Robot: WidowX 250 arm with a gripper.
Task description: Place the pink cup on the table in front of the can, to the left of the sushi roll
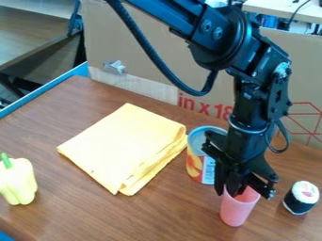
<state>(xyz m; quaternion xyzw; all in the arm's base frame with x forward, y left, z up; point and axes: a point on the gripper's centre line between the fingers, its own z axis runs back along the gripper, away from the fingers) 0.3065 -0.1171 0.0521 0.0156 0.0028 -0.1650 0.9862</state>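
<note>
Where the black gripper point(230, 191) hangs: at the rim of the pink cup point(237, 211)
Grip: nearly closed
Cup: on the table point(160, 214), near tin can point(200, 164) and sushi roll point(300, 198)
Yellow cloth point(119, 146): folded

Before you is a brown wood-grain desk point(69, 110), with blue edging point(39, 94) along its left side. Behind it you have upright cardboard point(138, 47) bearing red print point(204, 106) and a pale tape strip point(154, 92). Another wooden table point(31, 35) stands upper left; upper right, you see a pale tabletop point(292, 9).
</note>
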